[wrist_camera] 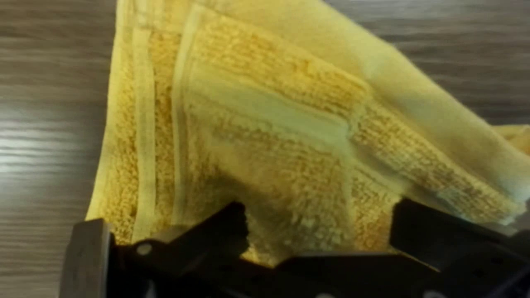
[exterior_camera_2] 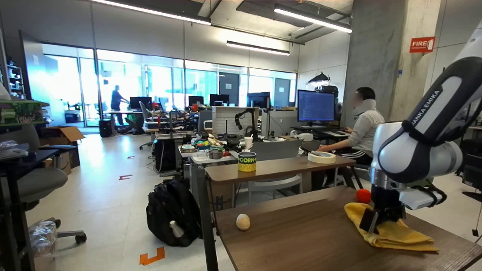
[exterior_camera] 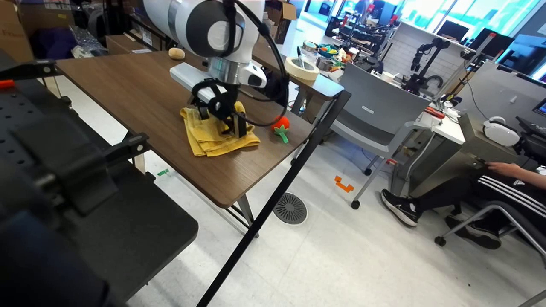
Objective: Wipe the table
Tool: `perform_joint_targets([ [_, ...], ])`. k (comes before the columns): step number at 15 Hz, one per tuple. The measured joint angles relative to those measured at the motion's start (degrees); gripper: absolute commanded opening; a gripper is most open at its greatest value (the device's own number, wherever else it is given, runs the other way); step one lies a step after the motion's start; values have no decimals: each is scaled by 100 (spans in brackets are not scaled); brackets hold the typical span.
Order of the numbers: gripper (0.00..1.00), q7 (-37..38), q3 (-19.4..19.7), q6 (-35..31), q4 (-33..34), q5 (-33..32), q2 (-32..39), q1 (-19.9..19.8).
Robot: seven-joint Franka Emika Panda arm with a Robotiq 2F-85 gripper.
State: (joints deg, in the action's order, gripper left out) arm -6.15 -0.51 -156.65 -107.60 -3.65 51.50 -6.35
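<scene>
Nearest the wrist camera: black gripper (wrist_camera: 313, 231), with jaws spread wide, low over the yellow cloth (wrist_camera: 248, 107); one finger (wrist_camera: 85, 260) seen against the cloth's edge, folded layers of fabric showing between the two sides. Exact contact of fingertips with cloth: not clear from these views. Directly beneath the yellow cloth: table (exterior_camera: 119, 85), dark brown and wood-grained, reaching out past the cloth on every side. Position of the cloth on it: toward one end. Directly above the cloth: robot arm (exterior_camera_2: 418, 158), white with dark casings, bent down to the gripper. Near the cloth, but apart from it: red round object (exterior_camera: 280, 123) with green star-shaped top. Well apart from the cloth, at the same level: pale rounded object (exterior_camera_2: 243, 222). Beyond the cloth and higher, in both exterior views: narrow brown shelf (exterior_camera_2: 282, 168) with tape roll (exterior_camera_2: 322, 158) and, in an exterior view, yellow-and-black can (exterior_camera_2: 247, 162) marked "CORN". Rising from the roll's ring, likewise beyond the cloth: pen (exterior_camera: 300, 57). Farther behind the cloth: grey chair (exterior_camera: 371, 94) and seated person (exterior_camera_2: 369, 124) in light shirt and dark striped trousers. Well away from the cloth, and lower: black backpack (exterior_camera_2: 175, 210), with pale bottle (exterior_camera_2: 176, 228) at its side. Nearer the camera than the cloth, in an exterior view: black bench (exterior_camera: 149, 238), partly blurred.
</scene>
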Motion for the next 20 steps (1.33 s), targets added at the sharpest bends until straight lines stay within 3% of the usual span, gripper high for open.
perform_joint_targets([
  [5, 100, 13, -268, 5, 156, -180, 27, 1188],
  [9, 100, 29, -549, 149, 697, -126, 164, 1428],
  [12, 100, 132, -421, 328, 1231, 123, 415, 1159],
  [17, 100, 133, -296, 742, 1789, 668, 694, 53],
  [20, 100, 134, -243, 934, 2067, 680, 874, -257],
])
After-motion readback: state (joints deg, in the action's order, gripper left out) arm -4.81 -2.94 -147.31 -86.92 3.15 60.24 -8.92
